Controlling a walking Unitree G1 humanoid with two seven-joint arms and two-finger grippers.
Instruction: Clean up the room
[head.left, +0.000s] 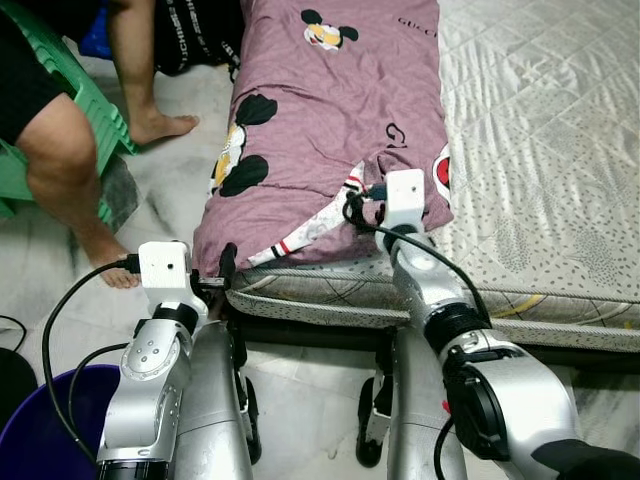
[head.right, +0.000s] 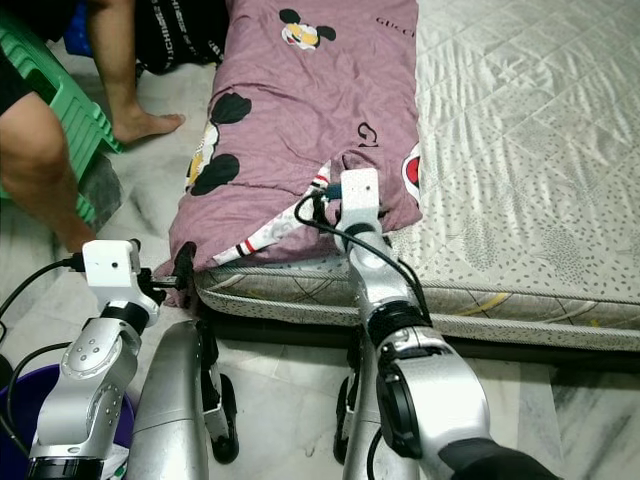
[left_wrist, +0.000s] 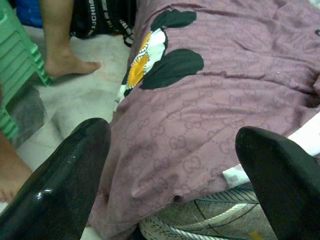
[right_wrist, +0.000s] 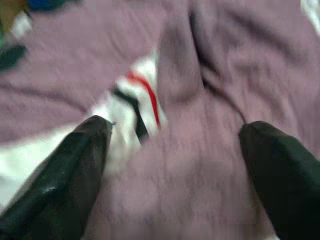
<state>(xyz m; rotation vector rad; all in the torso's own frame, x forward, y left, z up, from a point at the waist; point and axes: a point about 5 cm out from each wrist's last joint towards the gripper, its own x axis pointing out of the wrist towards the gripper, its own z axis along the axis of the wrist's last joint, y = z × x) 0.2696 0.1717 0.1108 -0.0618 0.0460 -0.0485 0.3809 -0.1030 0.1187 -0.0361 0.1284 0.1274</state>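
Observation:
A mauve blanket (head.left: 320, 110) printed with cartoon mice lies crumpled along the left side of the grey quilted mattress (head.left: 540, 150). Its near edge is folded back, showing a white lining with red and black stripes (head.left: 300, 235). My left gripper (left_wrist: 172, 135) is open at the blanket's near-left corner, where it hangs over the mattress edge, with cloth between and beyond its fingers (head.left: 228, 262). My right gripper (right_wrist: 175, 130) is open just above the blanket's near edge, next to the striped lining (right_wrist: 135, 100). In the eye views its white wrist box (head.left: 405, 200) hides the fingers.
A person sits on a green plastic chair (head.left: 90, 110) at the left, with bare feet (head.left: 160, 125) on the marble floor close to my left arm. A purple bucket (head.left: 40, 420) stands at the lower left. A black bag (head.left: 200, 35) lies by the bed's far-left side.

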